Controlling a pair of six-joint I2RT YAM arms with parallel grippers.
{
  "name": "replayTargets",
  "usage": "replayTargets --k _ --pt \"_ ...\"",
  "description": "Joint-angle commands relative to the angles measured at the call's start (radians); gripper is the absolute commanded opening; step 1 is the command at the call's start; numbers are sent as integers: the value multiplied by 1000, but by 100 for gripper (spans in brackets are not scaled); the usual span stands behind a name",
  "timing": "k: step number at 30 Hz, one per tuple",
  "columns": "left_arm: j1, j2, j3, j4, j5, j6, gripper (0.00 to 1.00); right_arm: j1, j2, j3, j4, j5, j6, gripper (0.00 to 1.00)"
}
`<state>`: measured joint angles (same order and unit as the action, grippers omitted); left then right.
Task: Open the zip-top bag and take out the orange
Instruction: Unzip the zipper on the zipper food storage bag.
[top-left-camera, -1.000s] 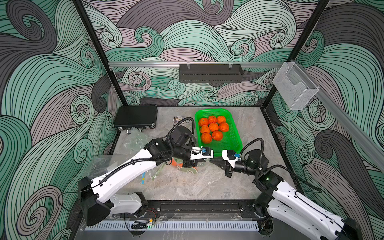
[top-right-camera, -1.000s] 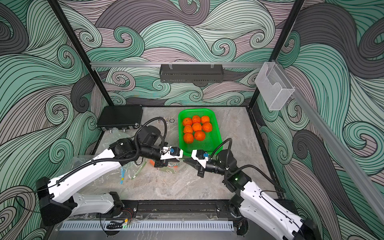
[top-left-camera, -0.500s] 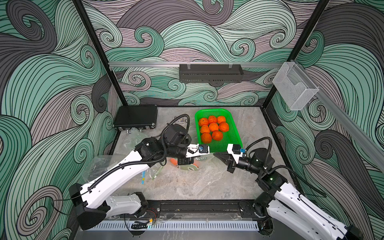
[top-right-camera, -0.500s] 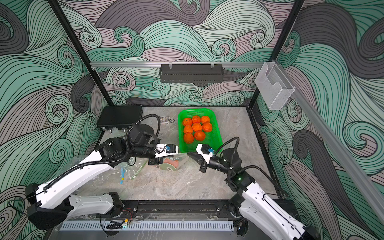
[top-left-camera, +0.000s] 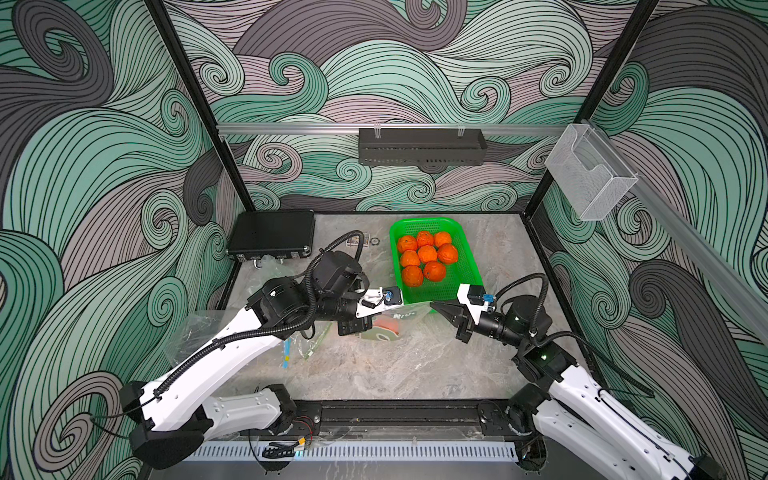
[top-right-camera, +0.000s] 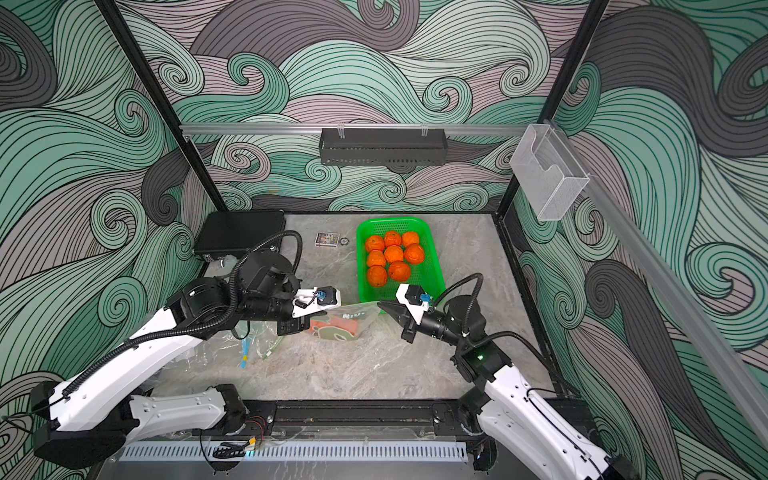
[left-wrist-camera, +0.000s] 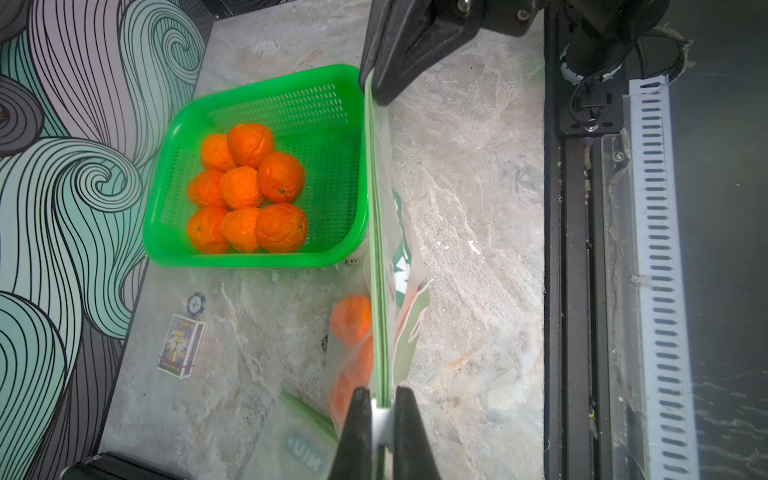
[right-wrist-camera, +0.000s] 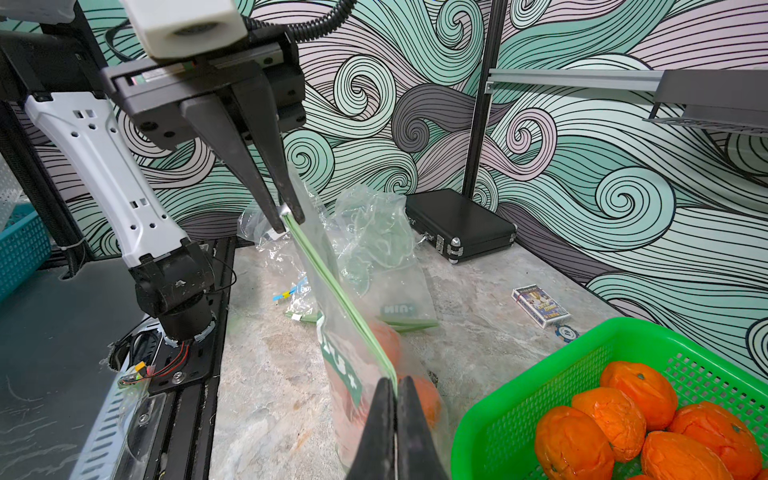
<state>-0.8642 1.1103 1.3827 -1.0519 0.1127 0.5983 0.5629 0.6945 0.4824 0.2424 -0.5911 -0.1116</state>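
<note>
Here, the zip-top bag (left-wrist-camera: 401, 266), orange (left-wrist-camera: 352, 318) inside, hung taut beside the basket (left-wrist-camera: 249, 259), its seal (left-wrist-camera: 376, 208) stretched from the left gripper (left-wrist-camera: 381, 395), clamped apparently on its slider (left-wrist-camera: 381, 415), to the pinching right gripper (right-wrist-camera: 396, 384).

arms (top-left-camera: 245, 345): white shells — black joints | cables (right-wrist-camera: 328, 18): black corrugated hose | hands (top-left-camera: 434, 306): black tapered fingers (right-wrist-camera: 249, 158) — white camera housings (right-wrist-camera: 187, 25)

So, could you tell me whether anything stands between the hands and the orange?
Yes, the zip-top bag itself: its green zip strip looks unzipped but its lips are pulled together, stretched between the left hand and the right hand, the right pinching one end, the left the slider. The orange lies inside, under the strip and behind the plastic.
</note>
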Motion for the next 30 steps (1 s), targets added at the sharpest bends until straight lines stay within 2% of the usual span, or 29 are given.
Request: replayTargets --k 1,30 --pt "22 -56 47 -242 -106 -35 0 -48 -6 19 7 95 17 0" --pt "29 -164 39 -375 -145 -98 5 -87 -13 12 3 104 32 0"
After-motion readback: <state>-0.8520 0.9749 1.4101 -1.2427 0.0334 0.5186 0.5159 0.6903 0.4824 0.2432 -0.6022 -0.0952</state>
